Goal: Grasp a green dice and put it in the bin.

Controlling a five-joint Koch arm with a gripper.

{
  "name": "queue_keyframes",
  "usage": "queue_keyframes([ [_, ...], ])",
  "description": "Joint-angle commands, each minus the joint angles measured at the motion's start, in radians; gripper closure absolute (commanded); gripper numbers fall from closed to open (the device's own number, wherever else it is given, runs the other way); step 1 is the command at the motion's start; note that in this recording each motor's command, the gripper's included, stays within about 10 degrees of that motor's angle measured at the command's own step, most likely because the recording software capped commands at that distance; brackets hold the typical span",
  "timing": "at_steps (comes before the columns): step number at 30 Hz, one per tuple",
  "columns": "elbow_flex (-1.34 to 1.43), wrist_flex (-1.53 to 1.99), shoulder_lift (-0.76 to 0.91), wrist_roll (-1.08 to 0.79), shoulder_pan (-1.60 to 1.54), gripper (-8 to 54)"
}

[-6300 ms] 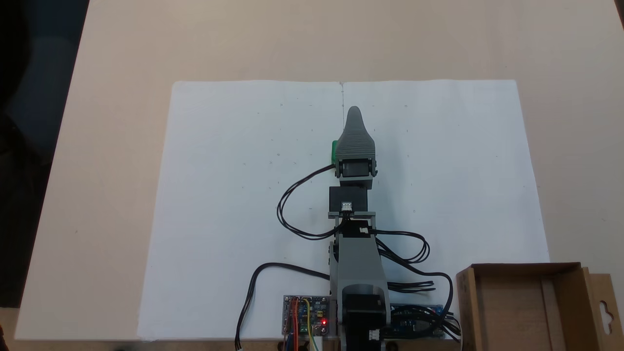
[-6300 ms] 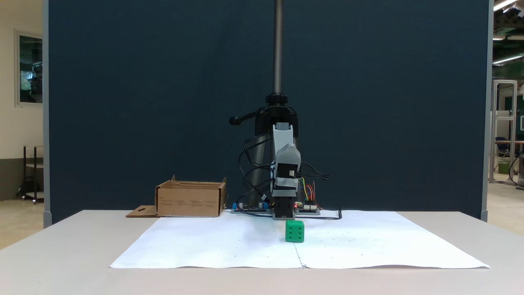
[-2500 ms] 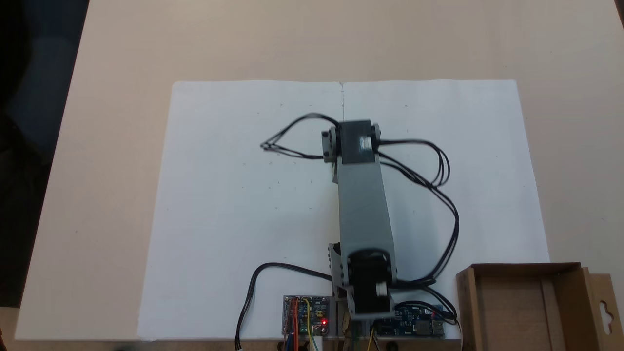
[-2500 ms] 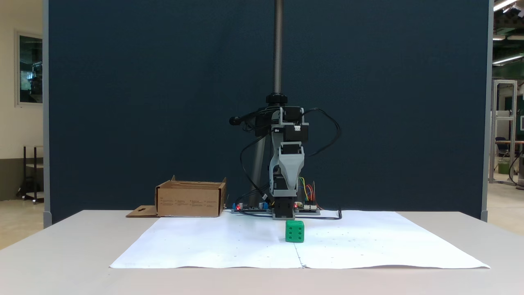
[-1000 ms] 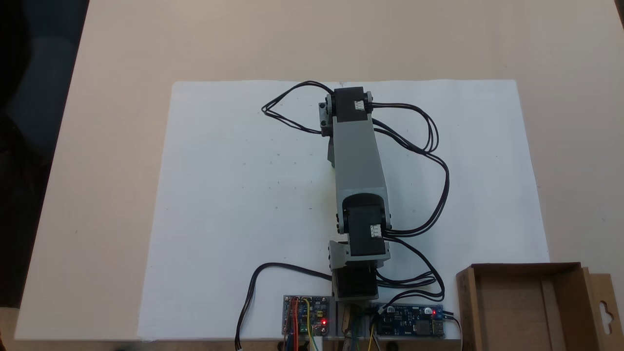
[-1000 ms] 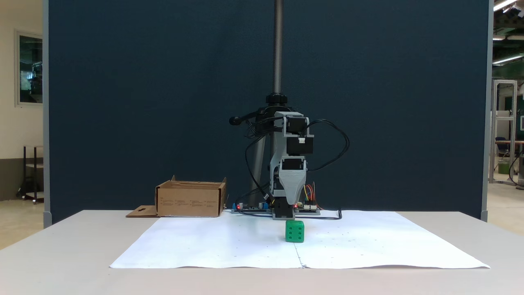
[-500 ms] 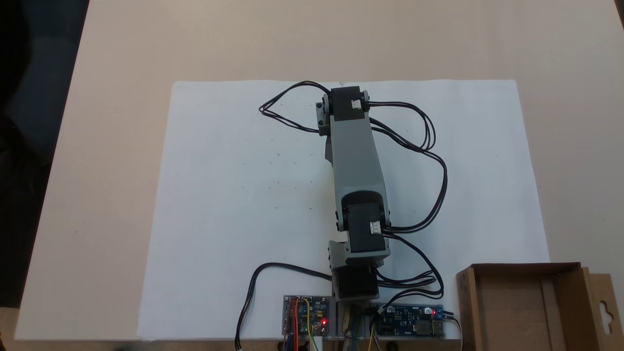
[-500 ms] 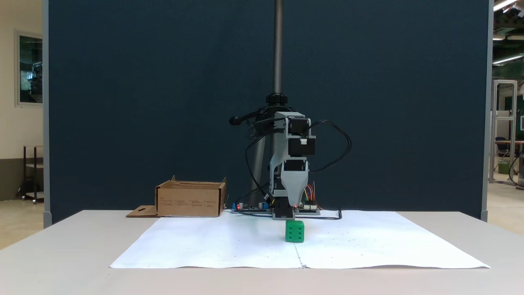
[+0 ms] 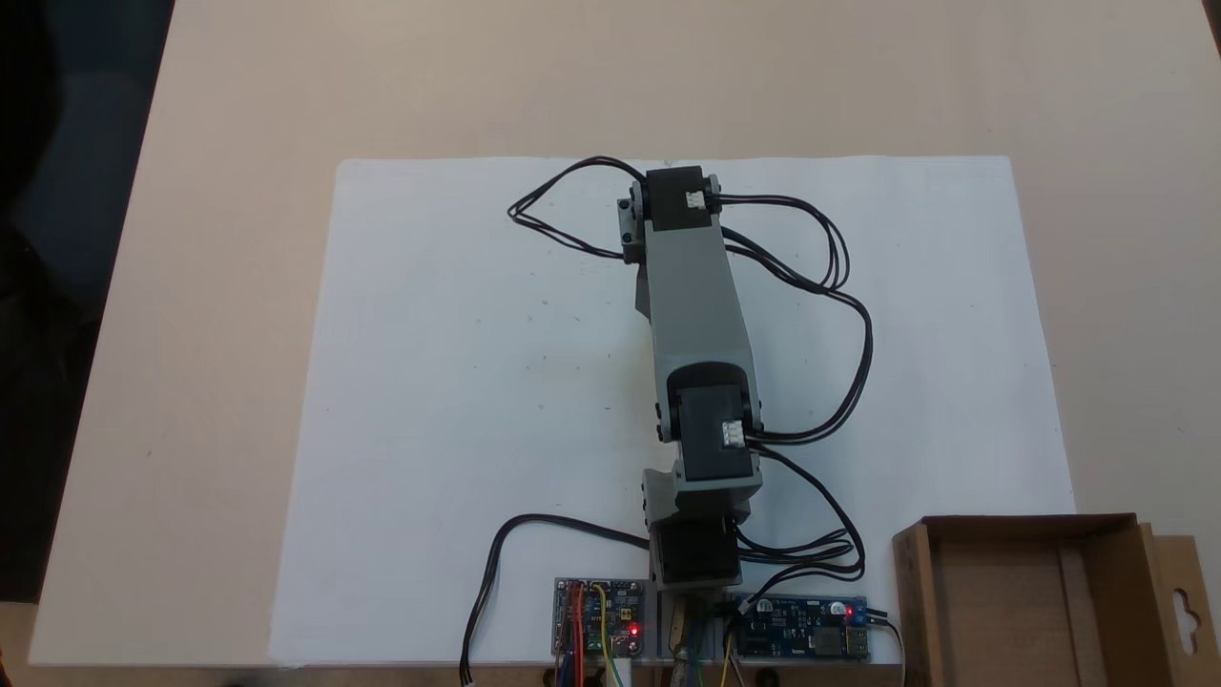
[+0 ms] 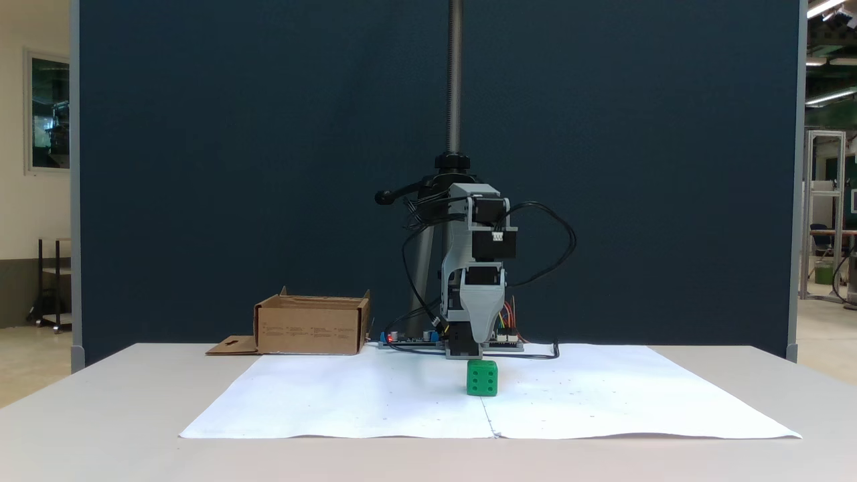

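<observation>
Beige table (image 9: 191,286), seen in both fixed views, carrying a large white paper sheet (image 9: 458,401) across its middle. Dark blue partition (image 10: 234,167) upright behind the table in a fixed view. Grey-and-black arm (image 9: 696,324) stretched out over the sheet from its base at the lower edge of a fixed view, black cables (image 9: 849,315) looped to its right there. Bin (image 9: 1011,601), an open brown cardboard box, at the lower right corner in a fixed view, over the sheet's corner, its flap with hang-hole cutout at the right side; empty as far as visible. Gripper (image 10: 481,331) pointed straight down, tip just above the green dice (image 10: 482,378); jaws lined up one behind the other, so opening cannot be told. Green dice resting on the sheet near its centre crease, well apart from the bin.
</observation>
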Motion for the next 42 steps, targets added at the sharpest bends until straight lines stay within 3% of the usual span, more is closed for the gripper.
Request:
queue_keyframes([
  [1, -0.018, -0.038, 0.008, 0.058, -0.003, 4.9],
  [42, 0.08, -0.12, -0.089, -0.198, -0.035, 2.9],
])
